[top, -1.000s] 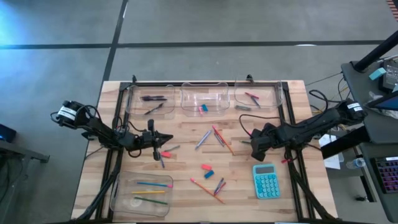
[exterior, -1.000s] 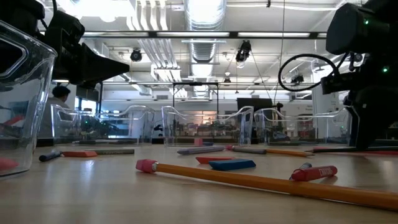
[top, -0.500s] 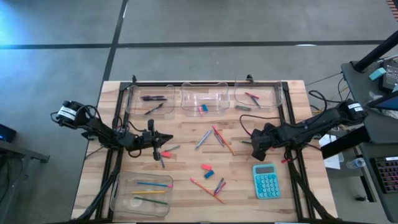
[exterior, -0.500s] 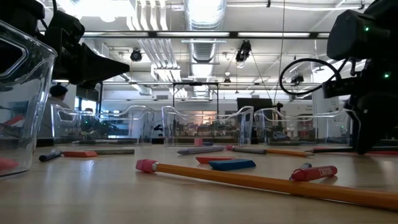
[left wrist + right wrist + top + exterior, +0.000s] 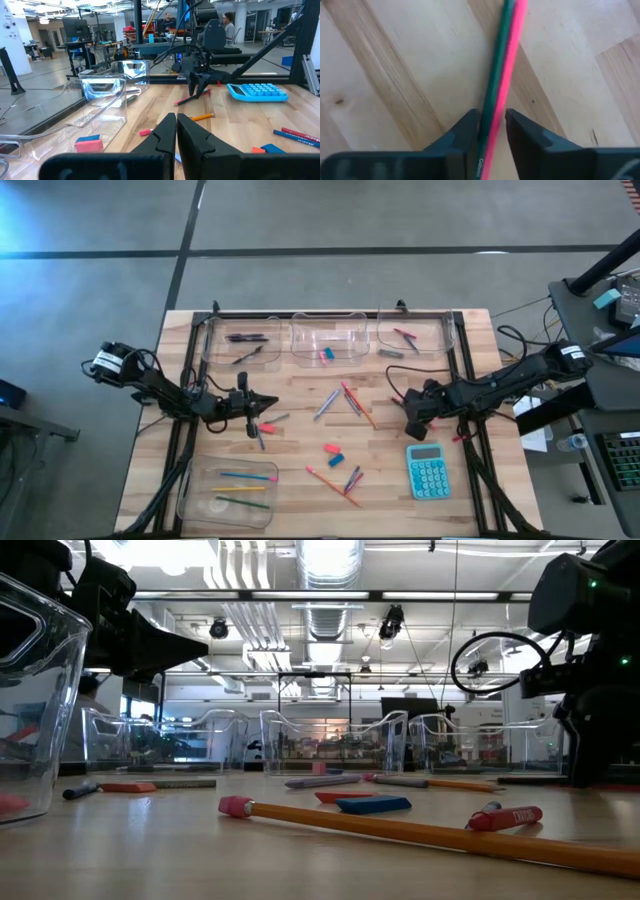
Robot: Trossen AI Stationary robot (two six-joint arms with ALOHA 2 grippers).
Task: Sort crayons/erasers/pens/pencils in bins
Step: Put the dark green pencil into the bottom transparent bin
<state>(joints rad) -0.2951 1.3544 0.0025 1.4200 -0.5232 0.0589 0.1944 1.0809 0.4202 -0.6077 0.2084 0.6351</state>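
My right gripper (image 5: 410, 426) points down at the table's right middle, shut on a green pencil (image 5: 496, 60) and a pink pencil (image 5: 512, 50) that lie side by side on the wood. My left gripper (image 5: 272, 401) hovers level at the left middle, shut and empty, with a red eraser (image 5: 265, 427) just below it. More pencils (image 5: 350, 400) lie crossed mid-table, beside a pink eraser (image 5: 332, 447) and a blue eraser (image 5: 336, 461). Three clear bins (image 5: 328, 338) stand along the far edge and one bin (image 5: 228, 492) at the near left. My right gripper pinches the green and pink pencils together between its two fingers, one finger on the green one's outer side (image 5: 484, 117), the other on the pink one's (image 5: 503, 107). The fingers come steeply from above and lie across the pencils. Both pencils rest flat on the table.
A teal calculator (image 5: 430, 470) lies just near of my right gripper. Dark pens (image 5: 245, 338) lie in the far left bin, and pencils (image 5: 245, 477) in the near left bin. A long orange pencil (image 5: 420, 830) and a red crayon (image 5: 505, 817) lie at the near edge.
My right gripper has shut on the two pencils while its hand stays almost in place above them. The pencils have stayed on the table.
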